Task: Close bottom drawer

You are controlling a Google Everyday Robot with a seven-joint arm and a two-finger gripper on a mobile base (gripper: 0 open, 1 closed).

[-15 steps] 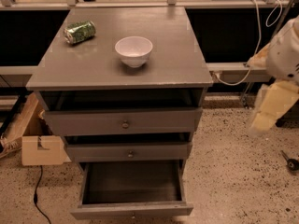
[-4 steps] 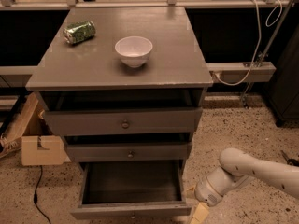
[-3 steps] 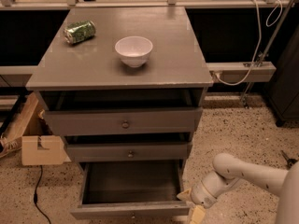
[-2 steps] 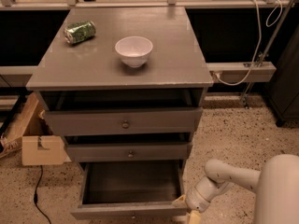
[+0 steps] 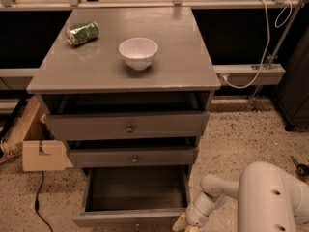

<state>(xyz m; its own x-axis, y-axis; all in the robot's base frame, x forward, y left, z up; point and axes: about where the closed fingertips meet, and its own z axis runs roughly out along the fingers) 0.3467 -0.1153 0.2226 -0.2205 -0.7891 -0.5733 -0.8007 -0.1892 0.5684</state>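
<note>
The bottom drawer (image 5: 135, 192) of the grey wooden cabinet (image 5: 126, 81) stands pulled far out, its empty inside showing and its front panel (image 5: 128, 220) at the lower edge of the view. My gripper (image 5: 184, 223) is low at the drawer's front right corner, beside or against the front panel, at the end of my white arm (image 5: 270, 197). The two drawers above, the top one (image 5: 126, 124) and the middle one (image 5: 133, 156), stand slightly out.
A white bowl (image 5: 138, 52) and a green can (image 5: 82, 33) lying on its side rest on the cabinet top. A cardboard box (image 5: 41, 153) stands on the speckled floor to the left. A cable and metal rail (image 5: 251, 74) run at the right.
My arm has swung down from the upper right to the floor level. The gripper has moved left to the bottom drawer's front right corner. The drawer looks equally far out.
</note>
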